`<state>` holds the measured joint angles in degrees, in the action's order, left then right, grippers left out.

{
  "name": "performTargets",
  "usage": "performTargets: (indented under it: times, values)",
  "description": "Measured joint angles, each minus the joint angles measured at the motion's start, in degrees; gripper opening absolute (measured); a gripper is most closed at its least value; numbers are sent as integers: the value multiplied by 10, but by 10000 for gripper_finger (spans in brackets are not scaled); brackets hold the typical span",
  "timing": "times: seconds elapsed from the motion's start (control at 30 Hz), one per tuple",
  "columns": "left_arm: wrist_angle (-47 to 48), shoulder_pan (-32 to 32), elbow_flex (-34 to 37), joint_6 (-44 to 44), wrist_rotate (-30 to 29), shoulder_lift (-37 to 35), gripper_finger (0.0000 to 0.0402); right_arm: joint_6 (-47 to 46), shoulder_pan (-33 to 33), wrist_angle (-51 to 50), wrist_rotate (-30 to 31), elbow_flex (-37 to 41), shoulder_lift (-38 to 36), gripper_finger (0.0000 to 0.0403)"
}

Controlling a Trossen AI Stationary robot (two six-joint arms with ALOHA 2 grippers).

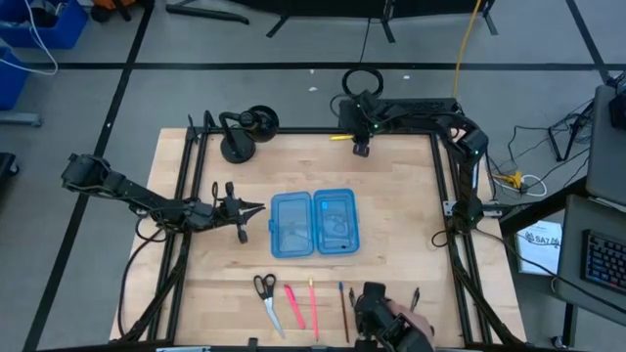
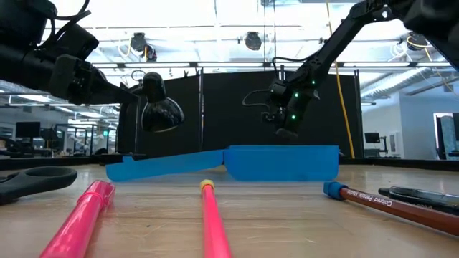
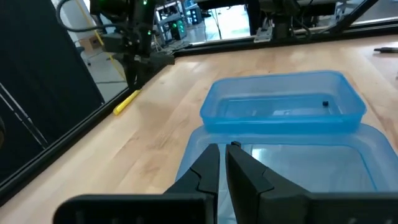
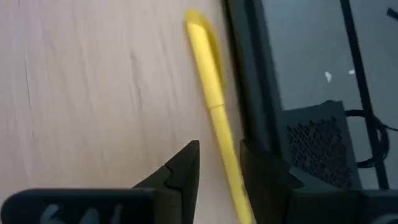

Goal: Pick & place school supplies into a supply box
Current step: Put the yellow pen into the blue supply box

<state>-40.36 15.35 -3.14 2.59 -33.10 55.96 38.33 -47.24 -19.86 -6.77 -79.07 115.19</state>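
By frame rail (image 4: 249,93): yellow marker (image 4: 214,106).

Robotics lab, framed wooden table (image 1: 391,196), taped floor, ceiling lights, monitors (image 2: 29,130), desk keyboard (image 1: 604,262) alongside

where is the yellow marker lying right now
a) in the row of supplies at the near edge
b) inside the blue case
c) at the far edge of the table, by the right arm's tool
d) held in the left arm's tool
c: the yellow marker lies on bare wood at the table's far edge, right by the right tool, apart from the open pencil case.
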Motion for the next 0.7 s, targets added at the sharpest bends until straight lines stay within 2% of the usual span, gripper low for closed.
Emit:
performTargets:
  times: [0.13, 0.53, 0.7]
  values:
    - [1, 0, 0, 1, 0, 0, 33, 4, 0, 18, 38, 0, 20, 110]
    - [4, 0, 0, 1, -2, 0, 33, 21, -11, -12, 35, -2, 34, 109]
    - [4, 0, 0, -3, -2, 0, 33, 17, -12, -50, -7, -2, 37, 97]
